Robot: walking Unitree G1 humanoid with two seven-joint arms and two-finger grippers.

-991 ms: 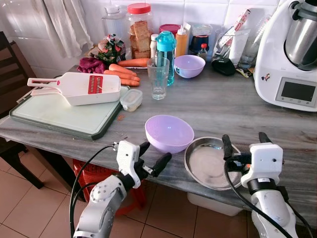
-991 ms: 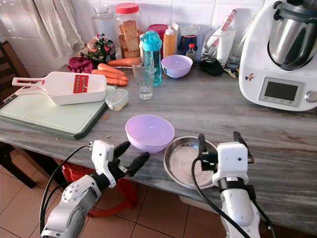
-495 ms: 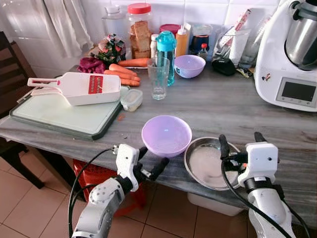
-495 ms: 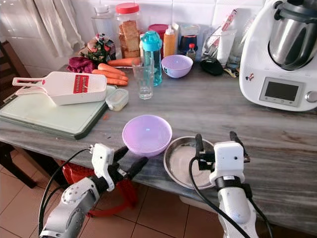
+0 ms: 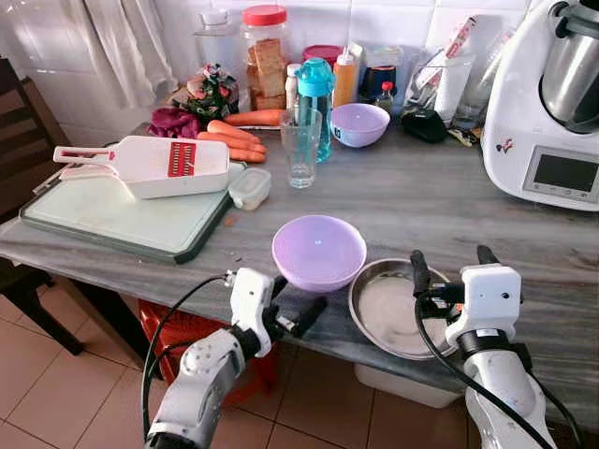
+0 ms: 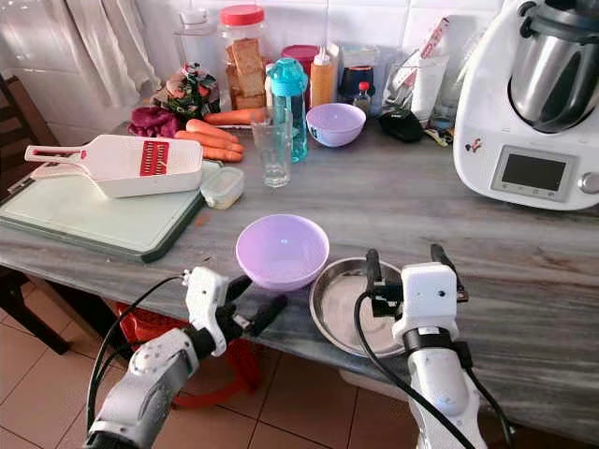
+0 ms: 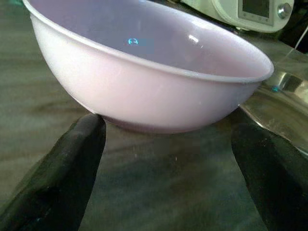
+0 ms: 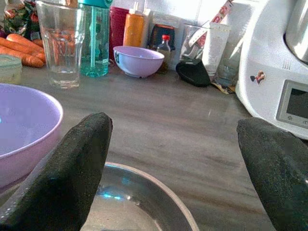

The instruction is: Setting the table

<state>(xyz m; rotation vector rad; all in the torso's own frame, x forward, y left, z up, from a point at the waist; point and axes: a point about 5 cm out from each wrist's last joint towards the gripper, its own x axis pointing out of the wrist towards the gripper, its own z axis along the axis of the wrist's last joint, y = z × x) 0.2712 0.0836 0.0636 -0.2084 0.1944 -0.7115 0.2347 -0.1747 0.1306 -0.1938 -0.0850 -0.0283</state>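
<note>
Beside the purple bowl sits a steel dish.

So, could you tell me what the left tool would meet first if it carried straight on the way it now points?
Most likely the near purple bowl: the left tool is open and aimed at its lower wall, just short of contact.

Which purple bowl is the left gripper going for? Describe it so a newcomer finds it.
Start at the grey stone counter and go to its near edge, where the left gripper is open just in front of the purple bowl. It sits beside the steel pan. Unlike the smaller purple bowl among the bottles by the wall, this one is larger.
</note>
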